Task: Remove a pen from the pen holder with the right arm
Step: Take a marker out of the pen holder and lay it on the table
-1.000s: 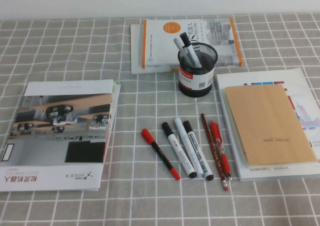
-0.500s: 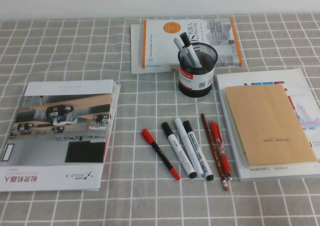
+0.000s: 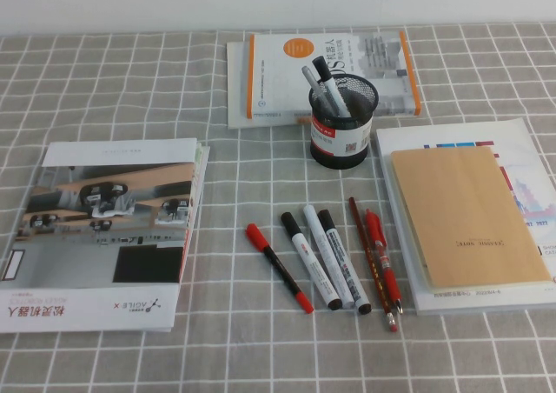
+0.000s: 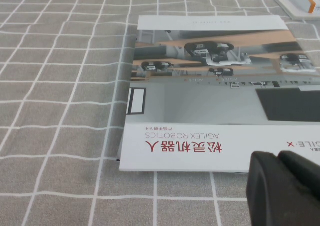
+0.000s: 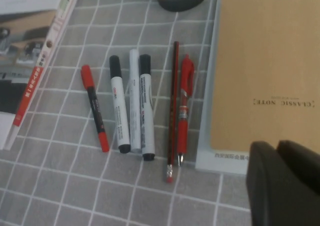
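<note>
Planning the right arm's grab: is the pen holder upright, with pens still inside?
Upright: the mesh pen holder holds markers. Left gripper is near the brochure, right gripper near the notebook.

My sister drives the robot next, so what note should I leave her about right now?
Right end effector: shut, empty, above the table beside the tan paper-covered notebook, away from the holder.
Left end effector: shut, empty, by the white robotics brochure.
Black mesh cylinder pen holder: upright, near the orange-edged book, capped markers standing inside.
Done: nothing yet. Left: right arm opens, grips one marker, lifts it out.
</note>
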Robot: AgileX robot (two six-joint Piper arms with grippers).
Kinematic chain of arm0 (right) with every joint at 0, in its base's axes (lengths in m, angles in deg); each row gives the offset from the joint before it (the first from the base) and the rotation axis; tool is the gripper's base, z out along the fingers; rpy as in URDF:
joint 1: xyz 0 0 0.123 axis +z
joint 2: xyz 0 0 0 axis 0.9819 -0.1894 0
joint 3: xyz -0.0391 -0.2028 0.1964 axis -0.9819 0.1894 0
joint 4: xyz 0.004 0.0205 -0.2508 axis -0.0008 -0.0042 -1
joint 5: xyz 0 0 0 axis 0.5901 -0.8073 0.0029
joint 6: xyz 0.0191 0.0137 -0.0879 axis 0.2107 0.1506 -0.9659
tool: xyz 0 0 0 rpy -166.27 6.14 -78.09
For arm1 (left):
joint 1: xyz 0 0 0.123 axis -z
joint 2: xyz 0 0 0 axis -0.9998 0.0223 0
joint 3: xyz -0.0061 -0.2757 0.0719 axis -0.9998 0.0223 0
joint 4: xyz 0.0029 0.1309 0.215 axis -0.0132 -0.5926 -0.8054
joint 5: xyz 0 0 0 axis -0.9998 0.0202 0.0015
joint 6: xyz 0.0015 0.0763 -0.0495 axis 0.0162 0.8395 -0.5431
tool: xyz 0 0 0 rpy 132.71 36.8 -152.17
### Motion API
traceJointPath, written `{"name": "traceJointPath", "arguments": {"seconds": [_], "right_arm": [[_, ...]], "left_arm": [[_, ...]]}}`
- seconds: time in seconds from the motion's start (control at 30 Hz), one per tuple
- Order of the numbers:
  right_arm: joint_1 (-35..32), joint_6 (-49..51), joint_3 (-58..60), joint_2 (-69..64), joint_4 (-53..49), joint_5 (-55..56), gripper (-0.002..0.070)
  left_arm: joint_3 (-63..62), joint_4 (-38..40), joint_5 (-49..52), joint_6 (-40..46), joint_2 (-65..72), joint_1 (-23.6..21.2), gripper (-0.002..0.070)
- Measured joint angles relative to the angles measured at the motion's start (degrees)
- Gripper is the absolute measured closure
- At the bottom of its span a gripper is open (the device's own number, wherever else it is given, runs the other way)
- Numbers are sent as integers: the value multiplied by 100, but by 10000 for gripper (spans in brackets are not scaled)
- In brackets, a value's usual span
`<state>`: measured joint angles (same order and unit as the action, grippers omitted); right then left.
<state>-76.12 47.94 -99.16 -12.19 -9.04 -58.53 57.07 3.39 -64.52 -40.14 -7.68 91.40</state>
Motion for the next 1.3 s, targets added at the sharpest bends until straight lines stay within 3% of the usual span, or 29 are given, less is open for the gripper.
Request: {"name": "traceJointPath", "arguments": {"seconds": [0.2,0.53,0.77,0.93,1.07,1.3], "right_arm": [[778,-163,-531,-1105,-92,304,688],[2664,-187,-1648,-3159,-624,1948,688],[3050,-199,-2978,-4492,-1131,2138,677],[3050,-384,-3437,-4922,-1567,2493,570],[3050,-762,-3523,-5181,-1784,3319,427],[2879,-955,-3665,-5643,-1733,4571,379]], "left_arm": [[0,0,0,0,0,0,680],[0,0,0,0,0,0,680],[0,0,0,0,0,0,680],[0,0,0,0,0,0,680],[0,0,0,0,0,0,680],[0,0,0,0,0,0,680]]}}
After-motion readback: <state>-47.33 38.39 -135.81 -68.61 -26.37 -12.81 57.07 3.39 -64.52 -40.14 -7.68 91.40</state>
